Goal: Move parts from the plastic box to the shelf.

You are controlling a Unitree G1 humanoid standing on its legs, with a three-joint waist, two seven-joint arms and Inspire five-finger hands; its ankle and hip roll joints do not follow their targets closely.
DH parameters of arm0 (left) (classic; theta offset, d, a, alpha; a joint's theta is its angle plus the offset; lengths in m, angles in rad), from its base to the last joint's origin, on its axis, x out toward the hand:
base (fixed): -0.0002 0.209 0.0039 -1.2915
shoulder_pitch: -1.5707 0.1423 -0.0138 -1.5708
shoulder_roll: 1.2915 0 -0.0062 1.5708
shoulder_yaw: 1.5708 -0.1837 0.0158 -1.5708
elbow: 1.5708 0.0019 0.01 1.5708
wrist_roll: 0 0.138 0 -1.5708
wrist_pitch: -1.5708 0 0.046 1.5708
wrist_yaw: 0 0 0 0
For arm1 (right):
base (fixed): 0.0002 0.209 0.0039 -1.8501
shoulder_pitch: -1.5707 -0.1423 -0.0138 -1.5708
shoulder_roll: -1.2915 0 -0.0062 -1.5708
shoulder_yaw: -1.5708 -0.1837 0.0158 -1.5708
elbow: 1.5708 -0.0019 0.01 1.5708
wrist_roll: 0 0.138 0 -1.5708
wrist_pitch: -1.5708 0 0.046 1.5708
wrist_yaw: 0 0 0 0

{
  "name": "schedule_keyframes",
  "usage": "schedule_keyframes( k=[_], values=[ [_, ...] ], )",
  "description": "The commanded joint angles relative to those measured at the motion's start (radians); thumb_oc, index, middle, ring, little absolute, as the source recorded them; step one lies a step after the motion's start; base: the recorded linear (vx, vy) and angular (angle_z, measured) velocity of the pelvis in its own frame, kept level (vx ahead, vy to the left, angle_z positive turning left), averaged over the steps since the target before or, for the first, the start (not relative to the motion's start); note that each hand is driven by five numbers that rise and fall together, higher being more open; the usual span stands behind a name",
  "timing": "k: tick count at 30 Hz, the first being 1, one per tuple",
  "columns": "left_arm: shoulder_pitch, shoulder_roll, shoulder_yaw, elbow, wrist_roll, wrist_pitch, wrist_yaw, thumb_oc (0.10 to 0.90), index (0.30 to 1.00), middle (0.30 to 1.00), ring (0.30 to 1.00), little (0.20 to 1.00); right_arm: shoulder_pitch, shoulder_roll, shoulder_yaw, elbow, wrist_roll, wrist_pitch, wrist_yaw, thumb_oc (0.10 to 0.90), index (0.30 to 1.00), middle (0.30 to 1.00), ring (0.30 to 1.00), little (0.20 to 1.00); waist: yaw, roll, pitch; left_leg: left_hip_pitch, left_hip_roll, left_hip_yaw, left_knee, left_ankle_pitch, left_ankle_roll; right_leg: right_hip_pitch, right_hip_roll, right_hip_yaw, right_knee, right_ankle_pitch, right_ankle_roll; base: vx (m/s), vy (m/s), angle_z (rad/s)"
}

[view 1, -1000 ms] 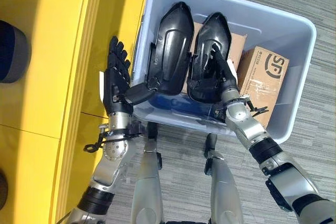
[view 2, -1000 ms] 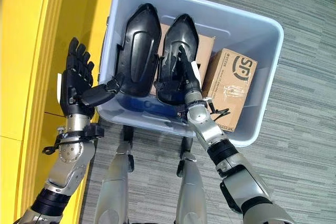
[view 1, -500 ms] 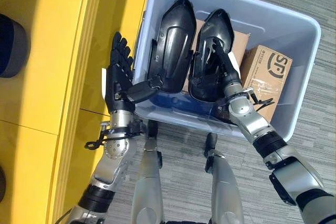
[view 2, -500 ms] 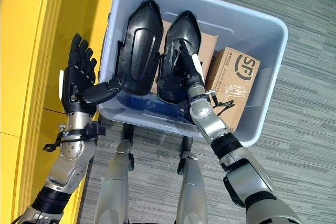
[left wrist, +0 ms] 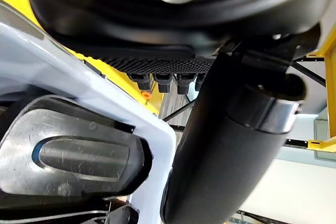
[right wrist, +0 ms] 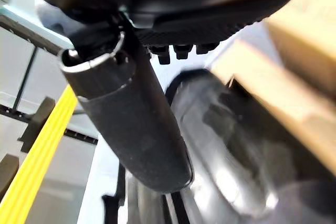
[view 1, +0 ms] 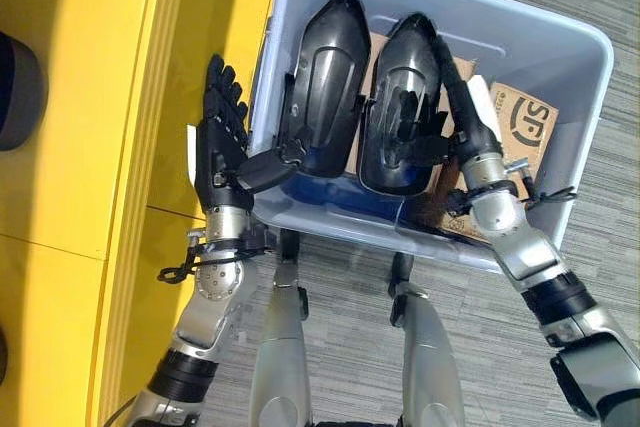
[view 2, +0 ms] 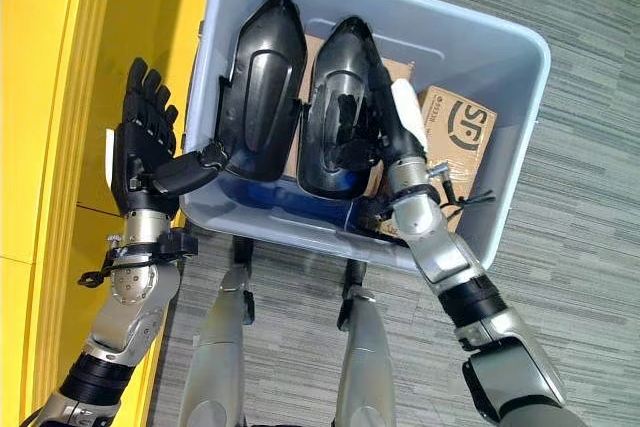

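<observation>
Both hands are open: the right hand (view 1: 462, 107) should curl firmly around the right black part (view 1: 398, 107) before lifting; the left hand (view 1: 222, 142) waits outside the box (view 1: 560, 37).

L hand (view 1: 222, 152) & R hand (view 1: 462, 112), fingers straight

Two parts (view 1: 325, 77) (view 1: 400, 97) side by side in the plastic box (view 1: 560, 47), cardboard boxes (view 1: 520, 122) behind and right; shelf (view 1: 90, 97) to my left.
</observation>
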Motion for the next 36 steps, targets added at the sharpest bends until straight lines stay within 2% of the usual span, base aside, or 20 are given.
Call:
schedule_keyframes(
  k=[1, 4, 7, 12, 20, 26, 30, 33, 36],
  values=[
    [-0.049, 0.002, 0.044, -0.171, 0.076, -0.075, -0.002, 0.900, 1.000, 1.000, 1.000, 1.000, -0.028, -0.086, -0.113, -0.158, -0.093, -0.075, -0.053, 0.900, 1.000, 1.000, 1.000, 1.000, -0.029, -0.019, -0.015, 0.026, 0.028, 0.046, 0.075, -0.101, 0.026, 0.137, 0.007, 0.012, -0.021, -0.064, -0.028, 0.00, 0.000, 0.00],
    [-0.046, 0.002, 0.045, -0.176, 0.081, -0.075, -0.006, 0.900, 1.000, 1.000, 1.000, 1.000, 0.005, -0.101, -0.143, -0.185, -0.096, -0.080, -0.053, 0.900, 1.000, 1.000, 1.000, 1.000, -0.033, -0.022, -0.015, 0.029, 0.028, 0.047, 0.076, -0.101, 0.025, 0.139, 0.009, 0.013, -0.021, -0.064, -0.027, 0.00, 0.000, 0.00],
    [-0.038, 0.004, 0.054, -0.188, 0.083, -0.073, -0.010, 0.900, 1.000, 1.000, 1.000, 1.000, 0.063, -0.120, -0.194, -0.268, -0.083, -0.112, -0.047, 0.900, 1.000, 1.000, 1.000, 1.000, -0.044, -0.028, -0.015, 0.033, 0.032, 0.049, 0.077, -0.102, 0.025, 0.140, 0.013, 0.019, -0.020, -0.063, -0.025, -0.01, 0.003, -0.01],
    [-0.031, 0.011, 0.053, -0.189, 0.091, -0.070, -0.012, 0.900, 1.000, 1.000, 1.000, 1.000, 0.113, -0.109, -0.200, -0.328, -0.079, -0.134, -0.023, 0.900, 1.000, 1.000, 1.000, 1.000, -0.047, -0.031, -0.015, 0.042, 0.034, 0.053, 0.077, -0.101, 0.023, 0.147, 0.014, 0.021, -0.023, -0.061, -0.025, 0.00, 0.000, 0.00],
    [0.008, 0.020, 0.081, -0.222, 0.125, -0.063, 0.005, 0.900, 1.000, 1.000, 1.000, 1.000, 0.262, -0.114, -0.238, -0.448, -0.204, -0.166, -0.010, 0.900, 1.000, 1.000, 1.000, 1.000, -0.062, -0.029, -0.015, 0.042, 0.035, 0.054, 0.077, -0.100, 0.022, 0.149, 0.013, 0.021, -0.027, -0.057, -0.021, 0.00, 0.004, 0.00],
    [0.022, 0.020, 0.085, -0.226, 0.149, -0.060, 0.031, 0.900, 1.000, 1.000, 1.000, 1.000, 0.329, -0.082, -0.192, -0.427, -0.324, -0.142, -0.016, 0.900, 1.000, 1.000, 1.000, 1.000, -0.066, -0.028, -0.015, 0.042, 0.035, 0.055, 0.076, -0.100, 0.023, 0.155, 0.012, 0.021, -0.034, -0.057, -0.019, 0.00, 0.000, 0.00],
    [0.020, 0.011, 0.078, -0.223, 0.161, -0.058, 0.045, 0.900, 1.000, 1.000, 1.000, 1.000, 0.364, -0.041, -0.150, -0.408, -0.350, -0.134, -0.009, 0.900, 1.000, 1.000, 1.000, 1.000, -0.067, -0.027, -0.015, 0.042, 0.034, 0.055, 0.077, -0.098, 0.023, 0.159, 0.009, 0.017, -0.039, -0.055, -0.018, 0.00, 0.000, 0.00],
    [0.020, 0.010, 0.073, -0.217, 0.163, -0.055, 0.048, 0.900, 1.000, 1.000, 1.000, 1.000, 0.362, -0.034, -0.129, -0.385, -0.395, -0.112, -0.013, 0.900, 1.000, 1.000, 1.000, 1.000, -0.067, -0.026, -0.015, 0.043, 0.032, 0.055, 0.076, -0.098, 0.024, 0.161, 0.009, 0.015, -0.040, -0.055, -0.017, 0.00, 0.000, 0.00],
    [0.012, 0.006, 0.060, -0.211, 0.163, -0.064, 0.063, 0.900, 1.000, 1.000, 1.000, 1.000, 0.321, 0.001, -0.061, -0.319, -0.433, -0.094, -0.035, 0.900, 1.000, 1.000, 1.000, 1.000, -0.062, -0.023, -0.015, 0.045, 0.031, 0.055, 0.072, -0.096, 0.024, 0.163, 0.008, 0.018, -0.044, -0.053, -0.017, 0.00, 0.000, 0.00]
  ],
)
